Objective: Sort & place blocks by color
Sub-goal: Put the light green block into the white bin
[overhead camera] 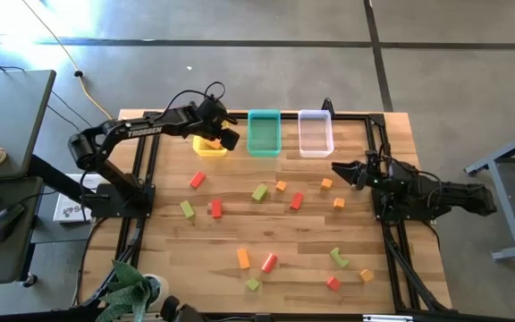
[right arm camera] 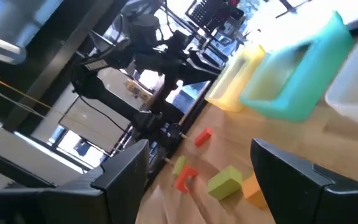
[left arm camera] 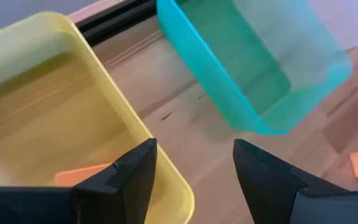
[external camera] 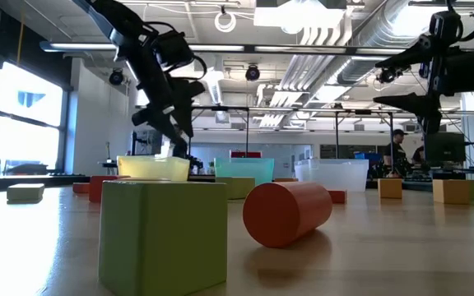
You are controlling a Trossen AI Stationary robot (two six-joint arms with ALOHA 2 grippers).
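Barely begun: one orange block (left arm camera: pixel 82 176) lies in yellow plastic bin (left arm camera: pixel 55 106) under empty, parted left gripper (left arm camera: pixel 194 177); teal bin (overhead camera: pixel 264 132) and clear bin (overhead camera: pixel 316 132) look empty, scattered blocks (overhead camera: pixel 266 206) remain; right gripper (right arm camera: pixel 197 180) is parted, moving.

Three plastic bins stand in a row: a yellow bin (overhead camera: pixel 209 147), a teal bin (overhead camera: pixel 264 132) and a clear bin (overhead camera: pixel 316 132), on a pale striped wooden table (overhead camera: pixel 284 233). Scattered blocks are orange (overhead camera: pixel 243 258), red (overhead camera: pixel 215 208) or light green (overhead camera: pixel 187 209). One orange block (left arm camera: pixel 79 176) lies inside the yellow bin, and both arms are dark.
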